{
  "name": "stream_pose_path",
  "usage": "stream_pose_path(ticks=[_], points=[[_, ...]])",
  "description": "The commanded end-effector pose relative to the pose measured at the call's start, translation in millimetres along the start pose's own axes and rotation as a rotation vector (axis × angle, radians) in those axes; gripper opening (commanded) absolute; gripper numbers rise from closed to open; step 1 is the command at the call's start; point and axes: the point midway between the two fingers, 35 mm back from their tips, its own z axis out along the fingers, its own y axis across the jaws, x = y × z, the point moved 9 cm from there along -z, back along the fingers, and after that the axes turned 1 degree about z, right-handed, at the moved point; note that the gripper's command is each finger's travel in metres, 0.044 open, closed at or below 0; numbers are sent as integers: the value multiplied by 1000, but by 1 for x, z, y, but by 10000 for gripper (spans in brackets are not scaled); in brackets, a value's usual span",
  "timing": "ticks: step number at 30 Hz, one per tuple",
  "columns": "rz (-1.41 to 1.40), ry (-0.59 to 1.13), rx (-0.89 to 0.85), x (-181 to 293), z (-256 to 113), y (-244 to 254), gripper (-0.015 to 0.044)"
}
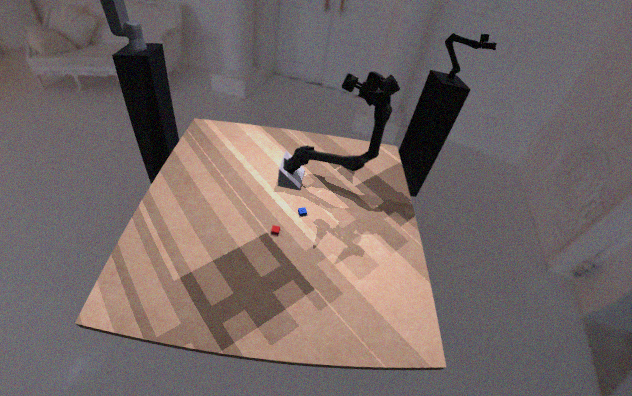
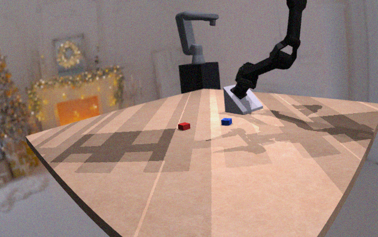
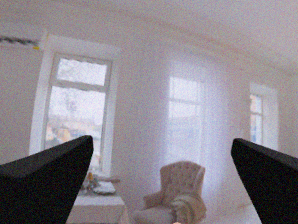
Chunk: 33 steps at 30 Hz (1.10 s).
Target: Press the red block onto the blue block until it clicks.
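Note:
The red block (image 1: 275, 230) (image 2: 183, 126) lies on the table (image 1: 165, 220) (image 2: 185, 203). The blue block (image 1: 302, 211) (image 2: 226, 121) sits a short way from it, nearer the arm's base, and the two are apart. My gripper (image 1: 371, 86) (image 3: 164, 145) is open and empty, raised high above the table and well away from both blocks. Its two black fingers stand wide apart in the wrist view, with only the room behind them. Neither block shows in the wrist view, and the gripper is out of frame in the exterior view.
The arm's base sits on a grey wedge-shaped mount (image 1: 289, 180) (image 2: 234, 103) behind the blue block. Black pedestals (image 1: 150, 105) (image 1: 435, 125) carrying other arms stand beyond the table's edges. Dark shadows fall across the table top.

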Motion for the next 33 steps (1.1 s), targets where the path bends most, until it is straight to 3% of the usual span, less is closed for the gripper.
stream_pose_path(ticks=[1, 7, 18, 25, 33], points=[[0, 0, 0, 0, 0, 0, 426], [45, 50, -33, -5, 16, -24, 440], [115, 305, -139, 15, 99, -80, 440], [153, 572, -204, 69, 175, -105, 440], [119, 929, -272, 166, 244, -100, 440]])
